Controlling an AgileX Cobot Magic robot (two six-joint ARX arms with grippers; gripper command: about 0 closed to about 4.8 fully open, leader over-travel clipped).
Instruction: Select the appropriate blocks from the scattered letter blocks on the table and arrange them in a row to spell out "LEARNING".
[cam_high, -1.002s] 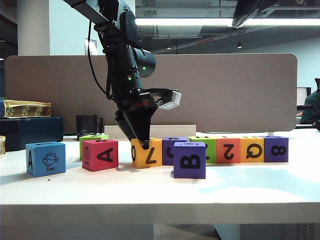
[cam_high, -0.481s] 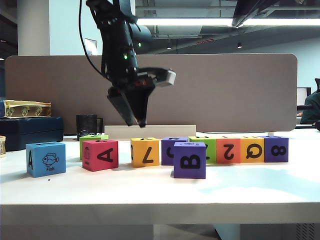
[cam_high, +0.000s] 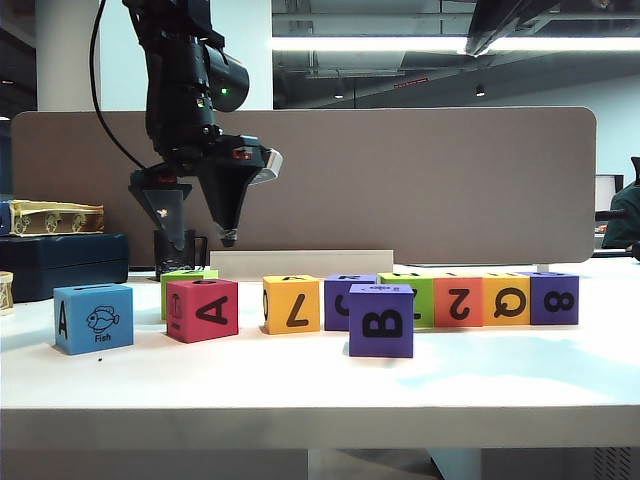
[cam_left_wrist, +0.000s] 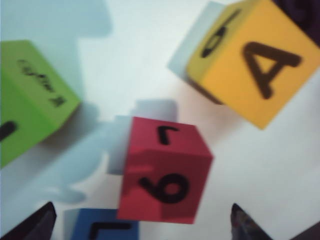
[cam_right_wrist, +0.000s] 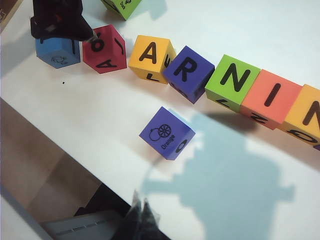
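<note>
Letter blocks stand on the white table (cam_high: 300, 385). A row runs from a yellow-orange block (cam_high: 292, 303) through purple (cam_high: 340, 290), green (cam_high: 410, 285), red-orange (cam_high: 458, 300) and orange (cam_high: 505, 298) to purple (cam_high: 553, 297); from above it reads A (cam_right_wrist: 150, 57), R (cam_right_wrist: 189, 72), N (cam_right_wrist: 232, 80), I (cam_right_wrist: 270, 97), N (cam_right_wrist: 307, 115). A purple B block (cam_high: 381, 320) sits in front. Left of the row are a red block (cam_high: 202, 310), a green one (cam_high: 187, 275) and a blue one (cam_high: 93, 318). My left gripper (cam_high: 197, 240) hangs open and empty above the red block (cam_left_wrist: 165, 170). My right gripper (cam_right_wrist: 142, 210) is shut, empty, over the table's front edge.
A black mug (cam_high: 175, 250) stands behind the green block. A dark blue box (cam_high: 60, 262) with a gold box (cam_high: 50, 217) on it sits at the far left. A grey-brown partition board (cam_high: 420, 180) and a white strip (cam_high: 300, 263) close off the back.
My left gripper let go of the yellow-orange block, rose and swung left to above the red block, jaws spreading wide. The yellow-orange block stays at the row's left end. The right arm kept still.
</note>
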